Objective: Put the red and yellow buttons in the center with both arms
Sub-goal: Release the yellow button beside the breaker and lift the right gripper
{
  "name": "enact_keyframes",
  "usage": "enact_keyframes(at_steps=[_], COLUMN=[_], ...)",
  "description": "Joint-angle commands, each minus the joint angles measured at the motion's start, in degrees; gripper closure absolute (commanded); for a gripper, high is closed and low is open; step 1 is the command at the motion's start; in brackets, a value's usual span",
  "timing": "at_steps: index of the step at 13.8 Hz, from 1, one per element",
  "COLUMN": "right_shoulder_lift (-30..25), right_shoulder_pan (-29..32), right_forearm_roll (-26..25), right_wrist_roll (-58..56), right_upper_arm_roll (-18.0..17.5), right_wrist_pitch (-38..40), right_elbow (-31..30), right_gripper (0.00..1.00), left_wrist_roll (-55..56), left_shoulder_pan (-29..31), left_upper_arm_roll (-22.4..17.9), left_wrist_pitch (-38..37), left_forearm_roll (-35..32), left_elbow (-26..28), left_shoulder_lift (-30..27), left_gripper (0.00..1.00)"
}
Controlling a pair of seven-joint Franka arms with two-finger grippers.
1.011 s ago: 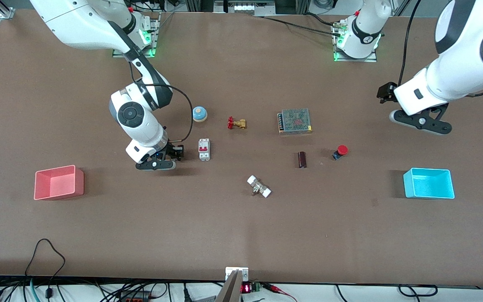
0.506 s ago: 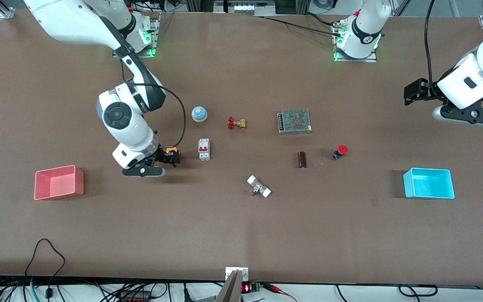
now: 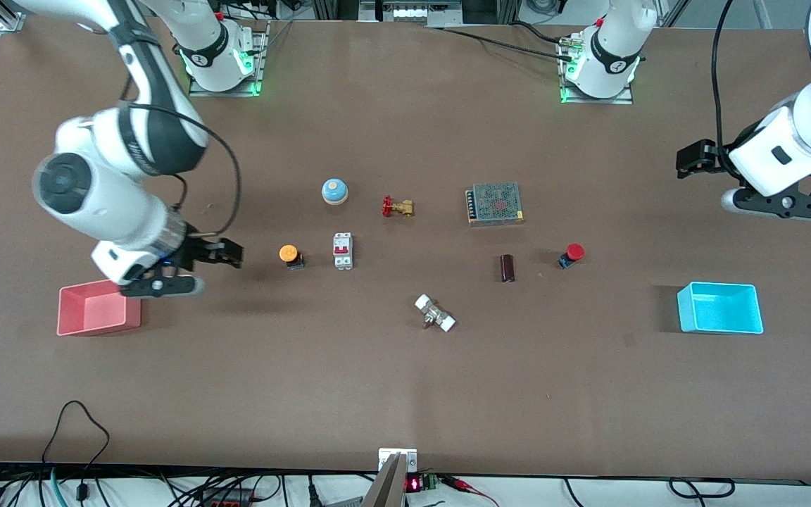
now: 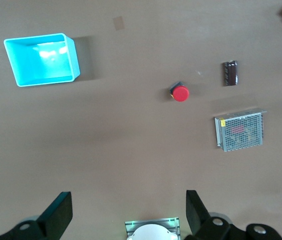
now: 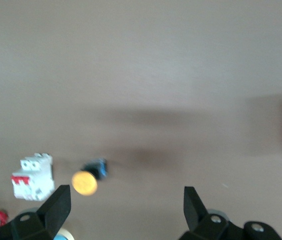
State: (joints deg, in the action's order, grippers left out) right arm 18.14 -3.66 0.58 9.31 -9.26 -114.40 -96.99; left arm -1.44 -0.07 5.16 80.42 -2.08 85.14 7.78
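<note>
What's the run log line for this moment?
right gripper: open, empty, above table near pink bin | yellow button: on table beside breaker | left gripper: open, waiting | red button: on table

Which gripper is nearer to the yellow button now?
Right. The right gripper is open just beside the yellow button, toward the pink bin; the left gripper waits open at the table's other end.

Even, bright overhead light is recorded in the front view; soft shadows are cast on the surface (image 3: pixel 405 394) beneath the right hand (image 3: pixel 226 255). Motion blur is seen throughout the right wrist view. The left wrist view is sharp.
</note>
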Motion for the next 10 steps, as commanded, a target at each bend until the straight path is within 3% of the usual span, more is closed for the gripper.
enact_keyframes(at_steps=[1,6,10], right_shoulder_lift=[-5.37,-15.22,-20.68], right_shoulder_pan=[0.76,1.38,2.34], right_forearm_roll=[1.01,0.13,0.12], right_wrist_roll=[-2.01,-5.00,-5.18], right_upper_arm_roll=[1.35,8.72,9.44], right_wrist_pitch=[8.72,14.63,20.97], right_elbow=[1.44,1.36,-0.30], right_gripper=[0.00,0.00,0.00], left_wrist_roll=[-0.31,-0.05,-0.31], left_shoulder_pan=[1.47,1.30,-1.25], left_upper_arm_roll=[0.12,0.12,1.78], left_wrist_pitch=[2.10,2.81,9.66], left_forearm_roll=[0.58,0.24,-5.21], left_elbow=[-0.85,-3.76,-2.97], left_shoulder_lift=[1.45,2.41,2.86], left_gripper=[0.00,0.00,0.00])
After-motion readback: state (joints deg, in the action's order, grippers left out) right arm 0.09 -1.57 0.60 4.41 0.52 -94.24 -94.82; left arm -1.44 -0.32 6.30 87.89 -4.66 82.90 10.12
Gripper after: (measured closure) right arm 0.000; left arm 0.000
